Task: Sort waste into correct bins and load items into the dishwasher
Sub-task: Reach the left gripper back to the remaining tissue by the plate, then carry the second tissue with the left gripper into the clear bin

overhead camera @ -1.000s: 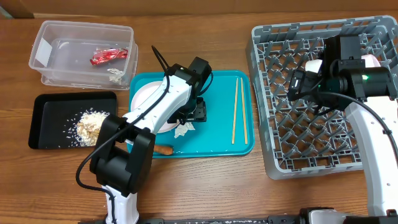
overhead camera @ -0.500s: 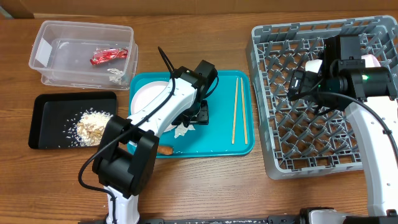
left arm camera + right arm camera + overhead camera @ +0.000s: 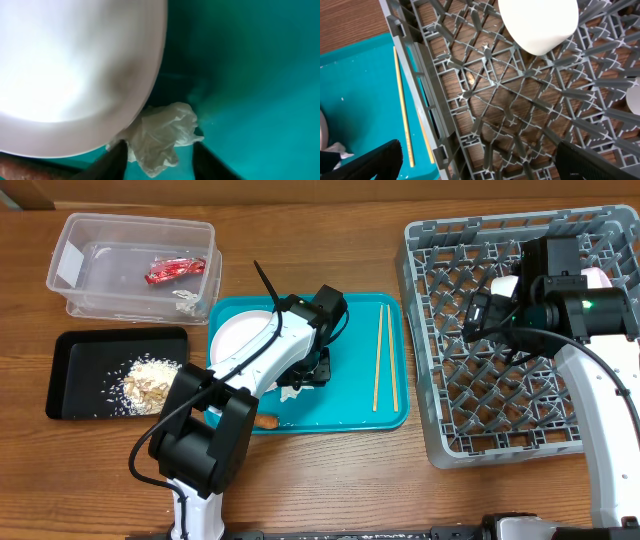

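Note:
My left gripper (image 3: 304,376) is closing, low over the teal serving tray (image 3: 350,398), its fingers either side of the crumpled white tissue (image 3: 293,391). In the left wrist view the tissue (image 3: 162,134) lies between the fingers (image 3: 160,152), against the rim of the round white plate (image 3: 75,60). The plate (image 3: 238,338) sits on the tray's left half, and the chopsticks (image 3: 384,356) on its right half. A small orange carrot (image 3: 264,420) lies at the tray's front edge. My right gripper (image 3: 482,316) is open and empty above the grey dish rack (image 3: 450,430).
The clear tub (image 3: 70,302) at back left holds a red wrapper (image 3: 176,270). The black tray (image 3: 70,345) holds beige food scraps (image 3: 150,380). A white cup (image 3: 537,22) stands in the rack (image 3: 485,90); the chopsticks (image 3: 402,110) show at left.
My left gripper has come down around the tissue beside the plate. The right arm has not moved.

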{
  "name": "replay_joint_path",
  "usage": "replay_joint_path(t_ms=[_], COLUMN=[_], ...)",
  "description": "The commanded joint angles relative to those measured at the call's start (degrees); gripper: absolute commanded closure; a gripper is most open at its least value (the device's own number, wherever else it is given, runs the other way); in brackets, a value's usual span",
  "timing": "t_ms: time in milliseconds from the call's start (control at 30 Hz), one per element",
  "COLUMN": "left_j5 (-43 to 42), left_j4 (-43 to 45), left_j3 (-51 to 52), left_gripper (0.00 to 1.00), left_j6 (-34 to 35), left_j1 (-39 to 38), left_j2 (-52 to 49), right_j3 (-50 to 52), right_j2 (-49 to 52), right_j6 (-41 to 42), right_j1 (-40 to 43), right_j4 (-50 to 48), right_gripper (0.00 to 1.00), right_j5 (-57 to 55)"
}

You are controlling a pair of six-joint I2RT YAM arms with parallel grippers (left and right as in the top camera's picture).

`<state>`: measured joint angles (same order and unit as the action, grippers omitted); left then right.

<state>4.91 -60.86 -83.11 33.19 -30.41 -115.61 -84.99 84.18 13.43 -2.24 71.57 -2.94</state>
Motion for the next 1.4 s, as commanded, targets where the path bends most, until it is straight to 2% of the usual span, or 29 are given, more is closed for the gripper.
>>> replay_joint_path(t_ms=[0, 133, 200, 367, 567, 800, 1033, 1200, 1367], left_j5=[0.9, 0.9, 0.9, 0.9, 2.2, 6.5, 7.7, 7.7, 7.7], left_j4=[0.1, 0.1, 0.1, -2.4, -8.5, -10.7, 1.2, 9.7, 14.3], left_j3=[0.5, 0.5, 0.5, -1.5, -10.6, -22.3, -24.9, -24.9, -24.9], left_gripper=[0.73, 0.85, 0.96, 0.96, 0.96, 0.96, 0.96, 0.96, 0.94], left_j6=[0.7, 0.7, 0.7, 0.1, -2.6, -5.7, -9.0, -9.0, -8.8], left_j1=[-0.3, -0.4, -0.4, -0.2, 1.4, 9.7, 22.7, 28.8, 33.1], left_j2=[-1.0, -1.0, -1.0, -0.7, 1.6, 3.1, 3.1, 2.8, 1.4], right_j3=[-0.9, -0.9, -0.9, -0.9, -0.9, -0.9, -0.9, -0.9, -0.9], right_j2=[0.1, 0.1, 0.1, 0.1, 0.1, 0.1, 0.1, 0.1, 0.1], right_j6=[-0.4, -0.4, -0.4, -0.4, -0.4, -0.4, -0.4, -0.4, -0.4], right_j1=[0.1, 0.1, 0.1, 0.1, 0.1, 0.1, 0.1, 0.1, 0.1], right_j4=[-0.2, -0.2, -0.1, 0.0, 0.0, -0.1, -0.1, -0.1, -0.2], right_gripper=[0.00, 0.00, 0.00, 0.00, 0.00, 0.00, 0.00, 0.00, 0.00], right_j5=[0.1, 0.1, 0.1, 0.1, 0.1, 0.1, 0.1, 0.1, 0.1])
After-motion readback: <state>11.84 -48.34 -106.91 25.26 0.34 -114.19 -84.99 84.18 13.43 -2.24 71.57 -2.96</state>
